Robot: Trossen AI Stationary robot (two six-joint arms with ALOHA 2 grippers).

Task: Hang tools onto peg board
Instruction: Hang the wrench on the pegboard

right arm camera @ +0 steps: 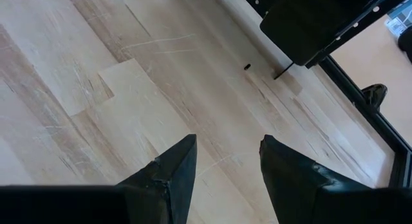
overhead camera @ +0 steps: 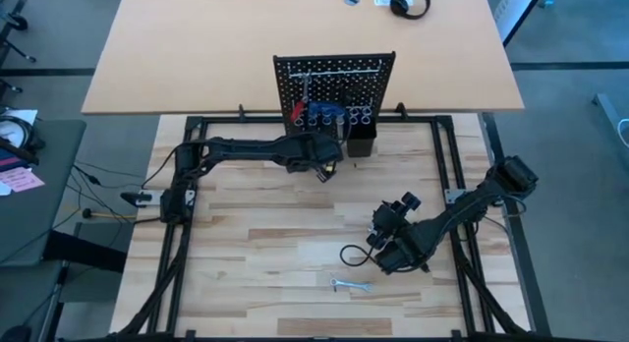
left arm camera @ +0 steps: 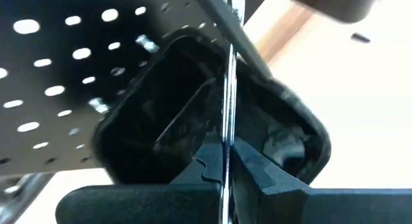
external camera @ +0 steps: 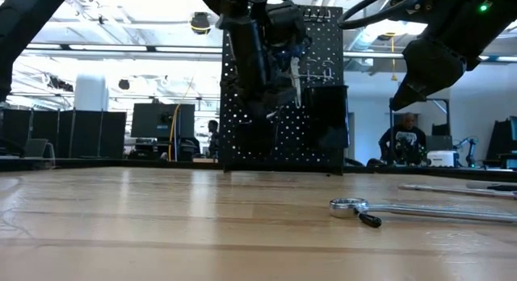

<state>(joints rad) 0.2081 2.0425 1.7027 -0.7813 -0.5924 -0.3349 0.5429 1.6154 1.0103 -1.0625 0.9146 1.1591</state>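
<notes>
- High view: several tools (overhead camera: 319,112) are seen already hung on the peg board (overhead camera: 334,77); one silver wrench (overhead camera: 349,284) is left lying on the counter (overhead camera: 246,244).
- Left end effector (left arm camera: 226,161) is pinched on a thin silver shaft (left arm camera: 228,89), held over a black cup (left arm camera: 193,121) at the board's base.
- Right end effector (right arm camera: 225,166) is spread, empty, above bare counter.

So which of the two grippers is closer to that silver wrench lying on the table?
The right. The right gripper hangs open a short way from the silver wrench at the table's near side. The left gripper is far off at the peg board, shut on a thin silver tool.
</notes>
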